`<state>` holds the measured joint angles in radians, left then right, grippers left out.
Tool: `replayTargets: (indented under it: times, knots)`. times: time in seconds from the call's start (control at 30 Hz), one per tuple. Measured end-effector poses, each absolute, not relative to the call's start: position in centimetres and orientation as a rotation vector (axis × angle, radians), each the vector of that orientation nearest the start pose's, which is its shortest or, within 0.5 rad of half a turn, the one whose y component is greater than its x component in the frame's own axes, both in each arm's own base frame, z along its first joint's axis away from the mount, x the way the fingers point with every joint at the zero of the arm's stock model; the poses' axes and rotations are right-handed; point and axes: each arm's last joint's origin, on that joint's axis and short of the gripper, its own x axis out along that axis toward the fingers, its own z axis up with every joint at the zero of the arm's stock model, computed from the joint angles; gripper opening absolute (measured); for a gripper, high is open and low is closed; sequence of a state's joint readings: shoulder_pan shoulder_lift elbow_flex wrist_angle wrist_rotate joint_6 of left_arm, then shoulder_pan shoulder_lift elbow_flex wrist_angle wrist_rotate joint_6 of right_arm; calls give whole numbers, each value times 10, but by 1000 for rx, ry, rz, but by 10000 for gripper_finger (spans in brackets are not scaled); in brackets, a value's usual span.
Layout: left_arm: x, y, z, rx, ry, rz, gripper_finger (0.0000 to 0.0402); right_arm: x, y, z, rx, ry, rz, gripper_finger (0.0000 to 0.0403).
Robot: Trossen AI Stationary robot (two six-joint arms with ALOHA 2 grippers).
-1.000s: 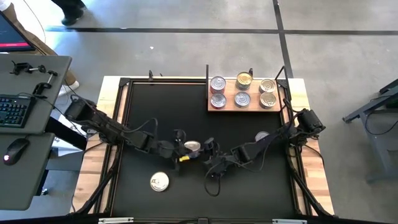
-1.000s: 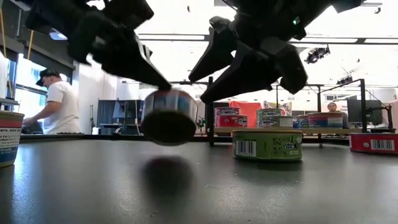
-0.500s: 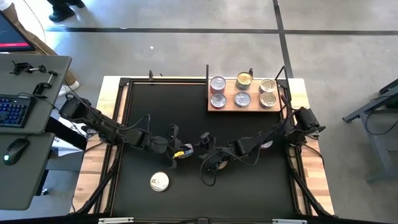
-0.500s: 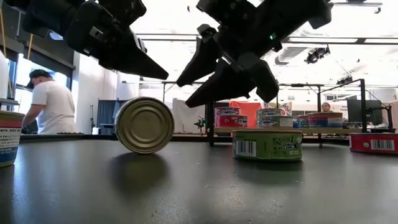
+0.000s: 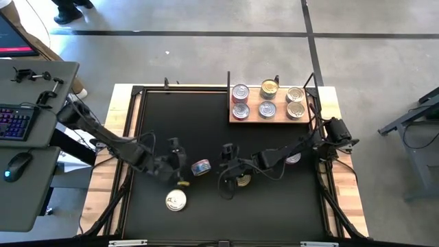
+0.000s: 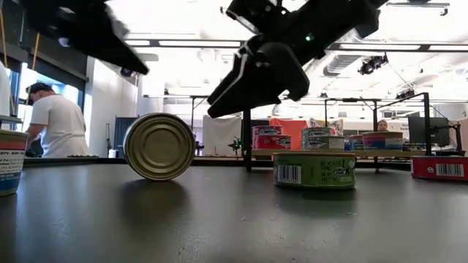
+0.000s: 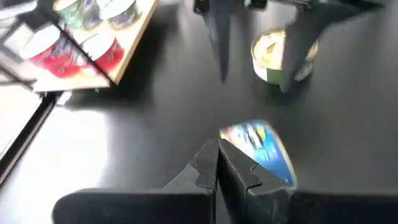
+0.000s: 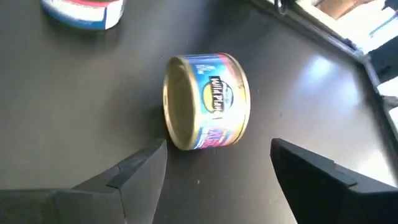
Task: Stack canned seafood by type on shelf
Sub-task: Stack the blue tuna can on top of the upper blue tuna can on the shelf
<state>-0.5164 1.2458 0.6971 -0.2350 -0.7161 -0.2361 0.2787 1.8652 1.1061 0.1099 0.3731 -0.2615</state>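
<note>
A blue-labelled can lies on its side on the black mat, resting on its curved wall; the low view shows its gold end. My left gripper is shut, just left of this can and apart from it. My right gripper is open on the can's right, with the can ahead of its fingers and untouched. A green can stands by the right gripper. The wooden shelf at the far right carries several upright cans.
A silver-lidded can stands near the table's near edge on the left. Another can sits under the right arm. The black frame borders the mat. A desk with a keyboard stands left of the table.
My left gripper let go of the blue can, which it had held lifted and tilted. The can dropped onto its side on the mat and rolled a little toward the left. The left gripper drew back toward the table's left edge and rose. The right gripper moved toward the can.
</note>
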Motion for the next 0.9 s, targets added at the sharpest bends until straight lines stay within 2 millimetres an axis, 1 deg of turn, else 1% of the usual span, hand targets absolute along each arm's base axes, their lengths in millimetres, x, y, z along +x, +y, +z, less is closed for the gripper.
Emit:
replayTargets:
  times: [0.17, 0.3, 0.43, 0.57, 0.7, 0.8, 0.9]
  knots:
    - [194, -120, 206, 164, 665, 269, 0, 385, 81, 175, -307, 607, 77, 294]
    - [184, -136, 196, 95, 698, 242, 0, 392, 65, 176, -212, 567, 162, 310]
    - [182, -148, 184, 57, 723, 242, 0, 399, 54, 173, -193, 521, 153, 316]
    - [188, -151, 166, 78, 766, 282, 0, 404, 47, 167, -168, 507, 138, 317]
    - [202, -148, 149, 96, 782, 334, 0, 404, 45, 167, -197, 501, 202, 317]
    - [214, -144, 141, 111, 775, 352, 0, 403, 46, 166, -221, 504, 244, 317]
    - [223, -138, 138, 118, 771, 370, 0, 404, 46, 160, -227, 524, 247, 317]
